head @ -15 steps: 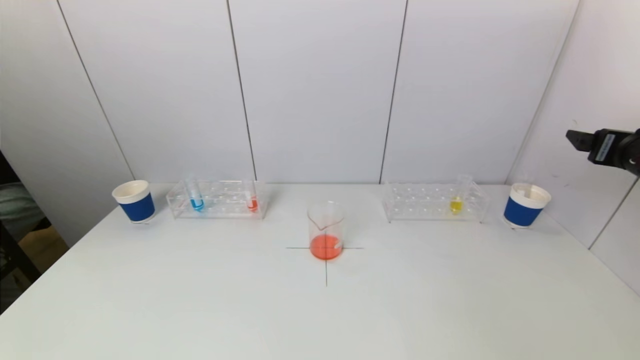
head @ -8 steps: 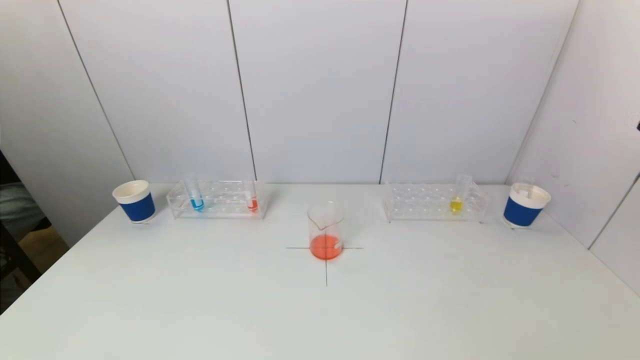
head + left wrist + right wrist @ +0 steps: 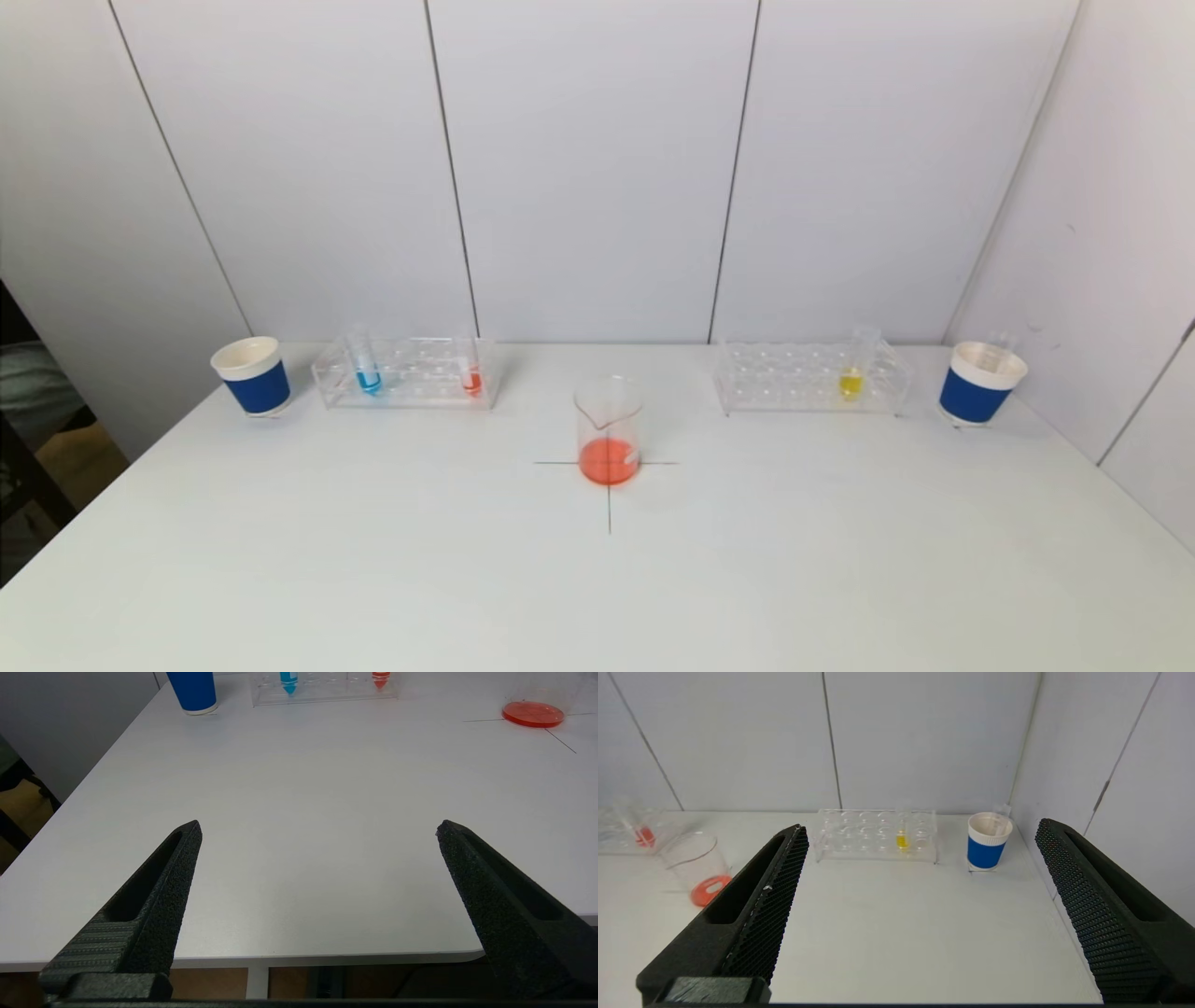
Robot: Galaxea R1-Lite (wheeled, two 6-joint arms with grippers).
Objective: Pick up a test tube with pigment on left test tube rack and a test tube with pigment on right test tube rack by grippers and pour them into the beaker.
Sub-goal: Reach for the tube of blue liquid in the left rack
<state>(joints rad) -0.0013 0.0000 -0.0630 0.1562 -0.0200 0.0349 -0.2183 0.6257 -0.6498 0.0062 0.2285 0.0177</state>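
The glass beaker (image 3: 609,431) stands on a cross mark at the table's middle and holds orange liquid. The left rack (image 3: 407,371) holds a blue-pigment tube (image 3: 364,366) and a red-pigment tube (image 3: 471,371). The right rack (image 3: 810,376) holds a yellow-pigment tube (image 3: 852,369). Neither gripper shows in the head view. My left gripper (image 3: 317,828) is open and empty over the table's near left edge. My right gripper (image 3: 922,828) is open and empty, drawn back at the near right, facing the right rack (image 3: 877,835) and the yellow tube (image 3: 902,837).
A blue-and-white paper cup (image 3: 251,375) stands left of the left rack. Another cup (image 3: 982,383) at the far right holds an empty tube (image 3: 1000,817). White wall panels close the back and right sides. The table's front edge (image 3: 261,956) shows in the left wrist view.
My right gripper, seen at the head view's right edge a second ago, has drawn back out of that view. Nothing on the table has moved.
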